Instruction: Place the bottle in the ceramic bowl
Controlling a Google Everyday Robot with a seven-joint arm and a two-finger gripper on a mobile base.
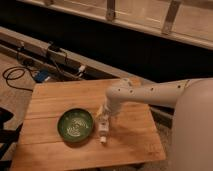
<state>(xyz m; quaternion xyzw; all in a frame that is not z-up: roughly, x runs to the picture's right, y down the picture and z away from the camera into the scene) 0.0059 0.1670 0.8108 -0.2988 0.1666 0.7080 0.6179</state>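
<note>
The white bottle [103, 129] lies on the wooden table [55, 95], its narrow capped end pointing toward the front edge, just right of the green ceramic bowl [75, 124]. The bowl is round and shallow with a pale swirl inside. My gripper [103, 119] comes down from the white arm [150, 93] and sits right over the upper part of the bottle, at the bowl's right rim. The gripper hides the bottle's upper end.
Black cables [15, 75] and a power strip [55, 50] lie on the floor behind the table at the left. A dark ledge and railing [110, 15] run along the back. The robot's white body [195, 130] fills the right side.
</note>
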